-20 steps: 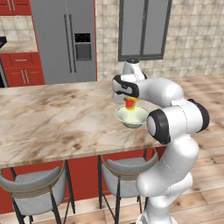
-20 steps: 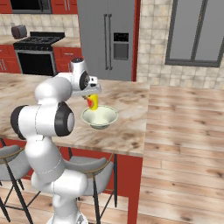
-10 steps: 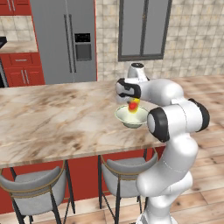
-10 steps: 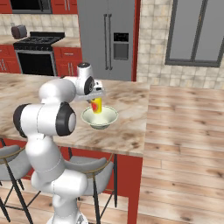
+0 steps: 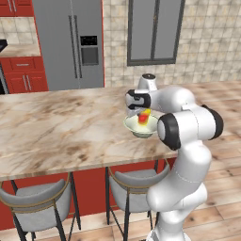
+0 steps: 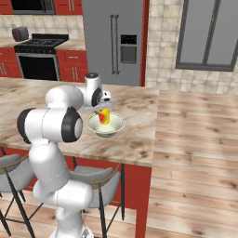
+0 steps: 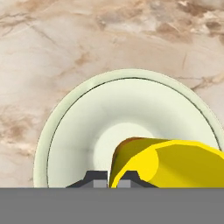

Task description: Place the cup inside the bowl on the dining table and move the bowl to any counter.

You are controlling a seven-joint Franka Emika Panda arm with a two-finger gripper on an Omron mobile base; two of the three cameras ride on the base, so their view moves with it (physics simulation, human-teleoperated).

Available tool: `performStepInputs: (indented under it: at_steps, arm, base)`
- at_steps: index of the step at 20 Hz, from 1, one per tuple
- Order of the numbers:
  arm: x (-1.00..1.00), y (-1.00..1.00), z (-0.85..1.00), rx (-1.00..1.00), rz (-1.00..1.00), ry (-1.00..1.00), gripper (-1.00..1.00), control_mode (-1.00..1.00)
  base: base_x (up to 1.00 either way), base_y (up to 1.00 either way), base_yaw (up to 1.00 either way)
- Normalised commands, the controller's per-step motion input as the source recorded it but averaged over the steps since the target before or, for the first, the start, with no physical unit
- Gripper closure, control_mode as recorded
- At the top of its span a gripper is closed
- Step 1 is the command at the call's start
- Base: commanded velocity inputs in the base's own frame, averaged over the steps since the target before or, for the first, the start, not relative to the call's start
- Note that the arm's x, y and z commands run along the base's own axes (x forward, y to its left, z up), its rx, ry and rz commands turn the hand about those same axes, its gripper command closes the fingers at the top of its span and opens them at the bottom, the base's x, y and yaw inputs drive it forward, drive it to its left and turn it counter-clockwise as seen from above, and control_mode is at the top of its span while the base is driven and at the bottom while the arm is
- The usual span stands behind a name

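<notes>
The gripper (image 7: 107, 178) has its two dark tips a little apart, the cup's yellow wall held between them, right at the lip of the cup (image 7: 170, 162). The cup hangs tilted from the gripper, being lowered into the bowl (image 7: 78, 131), its open mouth up toward the gripper. From the left base view the gripper (image 5: 139, 109) hangs just above the cup (image 5: 143, 116), whose red mark shows on its side, and the cup hangs at a slant. The bowl (image 6: 116, 124) stands on the dining table (image 6: 139, 139), near the table's end and close to the edge where the stools are. The cup (image 6: 105, 116) goes down into it under the gripper (image 6: 103, 105). Two grey stools (image 5: 28, 207) are tucked below the marble top. Behind the table stands a steel fridge (image 5: 70, 42).
</notes>
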Motion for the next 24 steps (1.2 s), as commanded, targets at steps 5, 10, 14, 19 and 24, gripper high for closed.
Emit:
performStepInputs:
  at_steps: [5,10,14,19,24]
  arm:
    - [0.05,0.0,-0.28,0.0,0.02,0.01,1.0,-1.0]
    - [0.04,0.0,-0.24,0.0,0.01,0.01,1.0,-1.0]
    - [0.05,0.0,-0.18,0.0,0.01,0.01,1.0,-1.0]
    - [0.03,0.0,-0.13,0.0,0.01,0.01,1.0,-1.0]
    - [0.03,0.0,-0.14,0.0,0.01,0.01,1.0,-1.0]
  base:
    - [0.0,0.0,0.0]
    - [0.0,0.0,0.0]
    - [0.0,0.0,0.0]
    - [0.0,0.0,0.0]
    - [0.0,0.0,0.0]
